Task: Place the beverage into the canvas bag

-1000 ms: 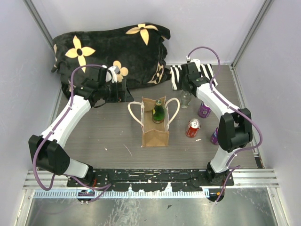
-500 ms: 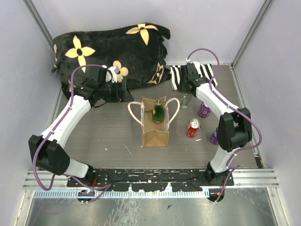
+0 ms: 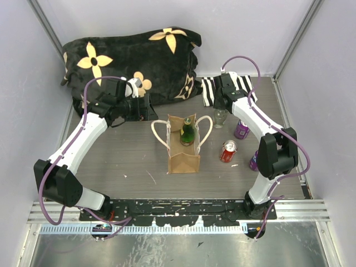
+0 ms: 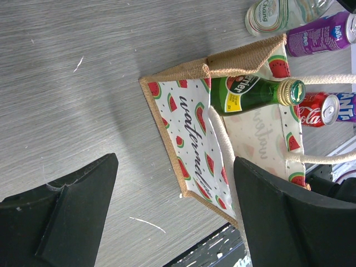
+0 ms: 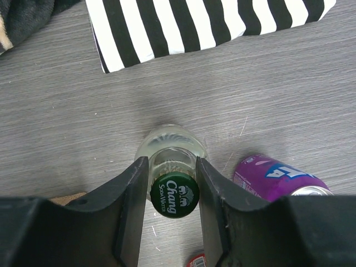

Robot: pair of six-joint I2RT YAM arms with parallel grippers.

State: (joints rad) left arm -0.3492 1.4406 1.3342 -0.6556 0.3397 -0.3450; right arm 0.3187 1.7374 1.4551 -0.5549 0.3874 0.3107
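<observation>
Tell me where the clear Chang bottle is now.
Top view: the clear Chang bottle stands right of the canvas bag, beside the purple can, its neck between the fingers of the right end effector.

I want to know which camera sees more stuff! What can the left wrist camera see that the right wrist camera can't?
Only the left wrist view shows the green bottle standing inside the canvas bag, and the bag's watermelon print.

Only the right wrist view shows the striped cloth and the right gripper closing around the clear bottle just below its green cap.

Both views show that clear bottle and a purple can beside it.
</observation>
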